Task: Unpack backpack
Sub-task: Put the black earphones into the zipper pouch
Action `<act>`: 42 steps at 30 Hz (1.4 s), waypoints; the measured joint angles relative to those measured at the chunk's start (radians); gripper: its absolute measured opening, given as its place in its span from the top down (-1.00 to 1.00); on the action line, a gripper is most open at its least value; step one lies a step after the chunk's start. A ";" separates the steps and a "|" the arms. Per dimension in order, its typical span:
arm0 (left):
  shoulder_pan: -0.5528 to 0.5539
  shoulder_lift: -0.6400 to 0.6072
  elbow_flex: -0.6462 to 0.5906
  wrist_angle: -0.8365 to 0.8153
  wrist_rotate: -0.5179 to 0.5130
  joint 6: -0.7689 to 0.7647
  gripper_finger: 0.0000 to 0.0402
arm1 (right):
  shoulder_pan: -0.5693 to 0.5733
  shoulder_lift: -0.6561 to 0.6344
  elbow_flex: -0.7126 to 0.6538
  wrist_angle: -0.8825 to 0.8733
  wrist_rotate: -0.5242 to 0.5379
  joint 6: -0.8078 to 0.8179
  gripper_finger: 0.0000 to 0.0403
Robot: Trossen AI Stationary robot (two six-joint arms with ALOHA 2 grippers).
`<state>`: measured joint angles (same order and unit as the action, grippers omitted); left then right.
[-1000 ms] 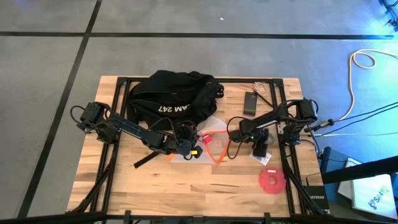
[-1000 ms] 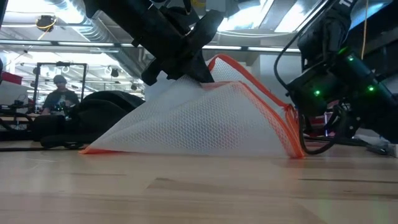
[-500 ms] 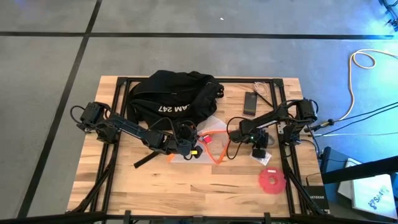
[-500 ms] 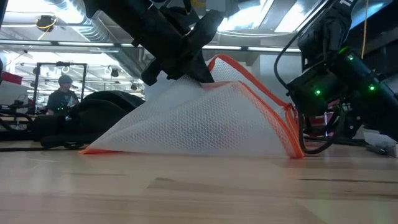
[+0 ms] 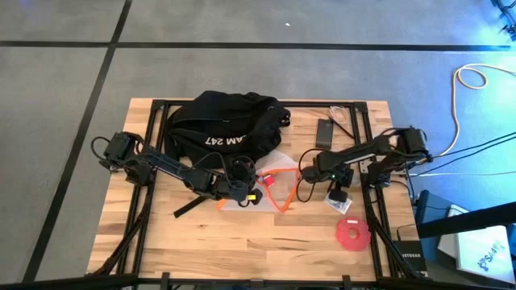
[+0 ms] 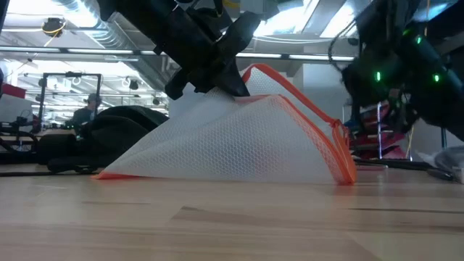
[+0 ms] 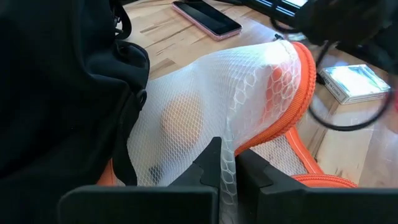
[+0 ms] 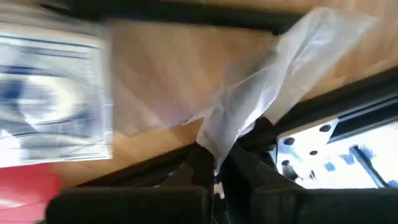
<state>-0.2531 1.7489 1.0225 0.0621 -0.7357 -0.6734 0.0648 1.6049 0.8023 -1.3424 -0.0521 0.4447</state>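
while the backpack (image 5: 228, 126) lies slumped at the far middle of the desk (image 5: 242, 250), its white lettering facing up, the left end effector (image 7: 227, 163) is pinched tight on a fold of a white mesh pouch (image 6: 239, 138) with an orange zipper edge, just in front of the backpack. in the low view the pouch is tented up from the desk under that grip. the right end effector (image 8: 216, 163) is closed on a thin clear plastic bag (image 8: 273, 81), to the right of the pouch. a small flat phone (image 5: 325, 133) lies beside the backpack, and a red disc (image 5: 352, 234) sits nearer the front right corner.
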 joint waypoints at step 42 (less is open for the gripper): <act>-0.001 0.001 0.000 -0.007 0.000 0.000 1.00 | 0.493 -0.179 0.403 0.939 0.218 -0.328 1.00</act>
<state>-0.2543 1.7500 1.0225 0.0555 -0.7357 -0.6731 0.5581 1.4261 1.2049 -0.4034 0.1658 0.1163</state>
